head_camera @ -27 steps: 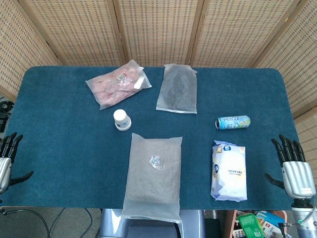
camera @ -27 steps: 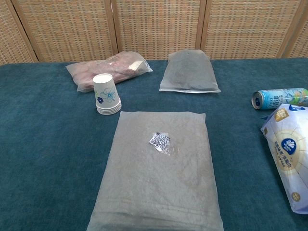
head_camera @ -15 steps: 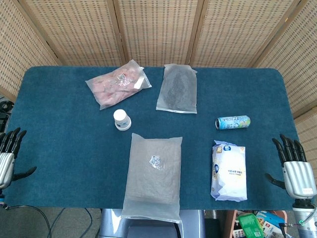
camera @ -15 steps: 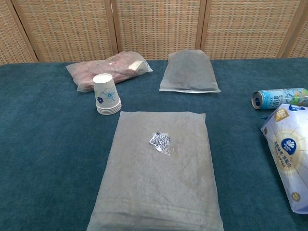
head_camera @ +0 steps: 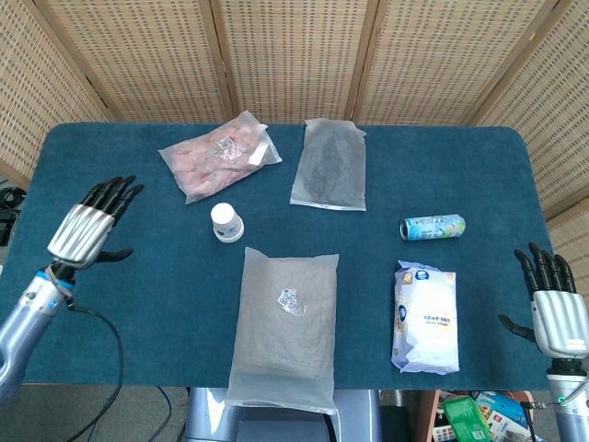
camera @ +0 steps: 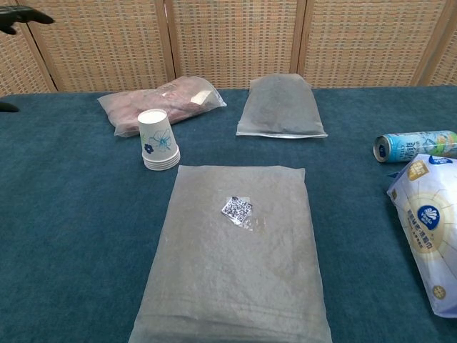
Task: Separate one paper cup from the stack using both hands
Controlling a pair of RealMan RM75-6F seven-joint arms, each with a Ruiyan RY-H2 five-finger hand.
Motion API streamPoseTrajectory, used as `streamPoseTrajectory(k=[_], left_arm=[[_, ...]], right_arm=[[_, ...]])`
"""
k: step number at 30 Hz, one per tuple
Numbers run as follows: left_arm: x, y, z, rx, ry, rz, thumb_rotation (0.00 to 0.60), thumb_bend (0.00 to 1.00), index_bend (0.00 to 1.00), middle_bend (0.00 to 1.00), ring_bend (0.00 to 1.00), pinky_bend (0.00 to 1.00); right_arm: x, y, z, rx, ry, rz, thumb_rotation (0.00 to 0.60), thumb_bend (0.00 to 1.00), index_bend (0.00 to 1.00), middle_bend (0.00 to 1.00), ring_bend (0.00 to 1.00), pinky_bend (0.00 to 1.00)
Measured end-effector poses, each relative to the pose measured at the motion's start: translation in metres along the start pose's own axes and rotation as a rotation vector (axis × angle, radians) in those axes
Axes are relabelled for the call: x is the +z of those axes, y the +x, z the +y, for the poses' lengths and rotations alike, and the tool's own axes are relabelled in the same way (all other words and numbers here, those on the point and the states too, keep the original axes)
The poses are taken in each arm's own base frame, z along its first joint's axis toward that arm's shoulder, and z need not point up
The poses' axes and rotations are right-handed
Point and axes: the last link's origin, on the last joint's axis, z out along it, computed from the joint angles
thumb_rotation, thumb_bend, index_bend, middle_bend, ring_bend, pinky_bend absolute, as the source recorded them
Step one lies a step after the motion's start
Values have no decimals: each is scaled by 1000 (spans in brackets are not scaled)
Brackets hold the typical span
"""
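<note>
A stack of white paper cups with blue flowers stands upside down on the blue table, left of centre; the chest view shows the stack just behind the large grey pouch. My left hand hovers over the table's left side, fingers spread and empty, well left of the cups. Only its dark fingertips show in the chest view's top left corner. My right hand hangs open past the table's right edge, far from the cups.
A large grey pouch lies at the front centre. A pink bag and a second grey pouch lie at the back. A can on its side and a white wipes pack are at the right.
My left hand has risen from the table's left edge and moved inward over the table toward the cups. My right hand has shifted slightly. The cups have not moved.
</note>
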Motion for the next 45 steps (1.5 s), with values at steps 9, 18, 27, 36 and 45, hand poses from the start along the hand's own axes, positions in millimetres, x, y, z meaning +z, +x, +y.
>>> streamPoseTrajectory(k=[9, 18, 27, 36, 45], left_arm=[[82, -27, 47, -6, -90, -103, 600, 161, 77, 112, 113, 189], [121, -54, 72, -16, -81, -164, 600, 161, 170, 180, 160, 253], [134, -68, 78, -14, -67, -172, 600, 161, 293, 319, 281, 327], [146, -73, 90, -12, -74, -182, 600, 161, 350, 376, 330, 369], [150, -76, 91, -6, -59, -177, 600, 161, 459, 477, 422, 466]], right_arm=[[6, -3, 10, -30, -52, -12, 600, 0, 0, 0, 0, 0], [5, -7, 15, -48, -69, -27, 600, 0, 10, 0, 0, 0], [5, -7, 18, -58, -79, -24, 600, 0, 10, 0, 0, 0], [5, -7, 19, -67, -82, -19, 600, 0, 10, 0, 0, 0], [5, -7, 21, -66, -88, -20, 600, 0, 10, 0, 0, 0]])
